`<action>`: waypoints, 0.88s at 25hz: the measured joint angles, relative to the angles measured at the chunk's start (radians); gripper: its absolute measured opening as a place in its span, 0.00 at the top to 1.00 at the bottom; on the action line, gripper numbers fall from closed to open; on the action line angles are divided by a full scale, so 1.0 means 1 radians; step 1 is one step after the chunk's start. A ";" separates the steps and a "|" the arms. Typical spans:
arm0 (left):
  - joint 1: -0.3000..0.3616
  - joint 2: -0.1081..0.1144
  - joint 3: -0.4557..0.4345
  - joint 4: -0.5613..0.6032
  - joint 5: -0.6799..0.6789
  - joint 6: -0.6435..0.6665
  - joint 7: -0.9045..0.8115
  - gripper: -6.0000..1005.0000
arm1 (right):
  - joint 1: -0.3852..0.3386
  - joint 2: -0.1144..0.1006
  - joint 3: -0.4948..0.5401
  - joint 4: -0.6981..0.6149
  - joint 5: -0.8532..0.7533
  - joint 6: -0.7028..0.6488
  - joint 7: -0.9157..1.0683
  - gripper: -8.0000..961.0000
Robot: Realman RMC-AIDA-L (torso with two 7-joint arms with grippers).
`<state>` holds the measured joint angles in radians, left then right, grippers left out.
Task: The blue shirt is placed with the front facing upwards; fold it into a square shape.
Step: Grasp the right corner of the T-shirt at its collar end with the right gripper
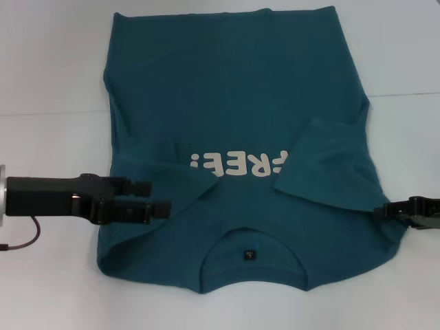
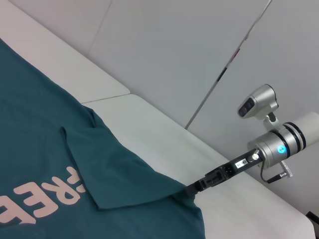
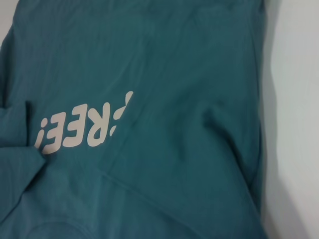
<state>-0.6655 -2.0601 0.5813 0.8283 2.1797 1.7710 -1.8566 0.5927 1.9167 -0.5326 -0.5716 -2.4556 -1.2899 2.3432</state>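
Blue shirt (image 1: 234, 89) lies flat with both sleeves folded inward, left gripper (image 1: 159, 198) parted over it, right gripper (image 1: 379, 212) starting to close at its edge.

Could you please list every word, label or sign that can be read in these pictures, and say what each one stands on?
"FREE!" in white letters, on the chest of the blue shirt; the right sleeve is folded over the F, hiding part of it.
The small dark neck label inside the collar: too small to read.
A small white sticker on the right gripper's arm, left wrist view: unreadable.
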 joint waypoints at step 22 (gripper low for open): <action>0.006 -0.002 -0.001 0.000 -0.002 -0.014 0.002 0.13 | -0.004 -0.010 0.013 0.002 0.012 0.019 0.029 0.63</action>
<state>-0.6593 -2.0621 0.5798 0.8283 2.1780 1.7568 -1.8548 0.5884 1.9068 -0.5196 -0.5699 -2.4435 -1.2707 2.3724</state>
